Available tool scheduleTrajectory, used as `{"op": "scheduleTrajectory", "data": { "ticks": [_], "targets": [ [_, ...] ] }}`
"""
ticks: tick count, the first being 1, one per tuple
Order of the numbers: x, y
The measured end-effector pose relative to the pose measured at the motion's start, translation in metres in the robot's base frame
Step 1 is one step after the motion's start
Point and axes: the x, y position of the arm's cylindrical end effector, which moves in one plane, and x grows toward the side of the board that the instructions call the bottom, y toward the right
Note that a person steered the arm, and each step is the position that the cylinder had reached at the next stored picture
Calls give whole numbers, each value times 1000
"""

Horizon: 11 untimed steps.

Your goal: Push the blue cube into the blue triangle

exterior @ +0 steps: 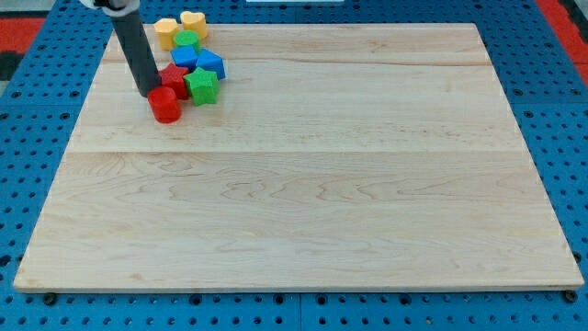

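Note:
The blocks sit in a cluster at the view's top left. The blue cube (185, 57) lies just left of the blue triangle (210, 64), touching it or nearly so. My tip (148, 93) is at the left side of the cluster, against the red star (174, 79) and just above the red cylinder (165, 105). The tip is lower left of the blue cube, with the red star between them.
A green star (201, 85) sits below the blue triangle. A green block (187, 39) lies above the blue cube. Two yellow blocks (166, 32) (193, 23) sit at the board's top edge. The wooden board (322, 165) lies on a blue pegboard.

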Motion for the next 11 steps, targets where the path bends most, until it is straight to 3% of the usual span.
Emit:
{"op": "scheduleTrajectory", "data": {
  "ticks": [1, 2, 5, 9, 11],
  "targets": [
    [36, 8],
    [43, -4],
    [-36, -33],
    [-74, 14],
    [-75, 99]
  ]
}}
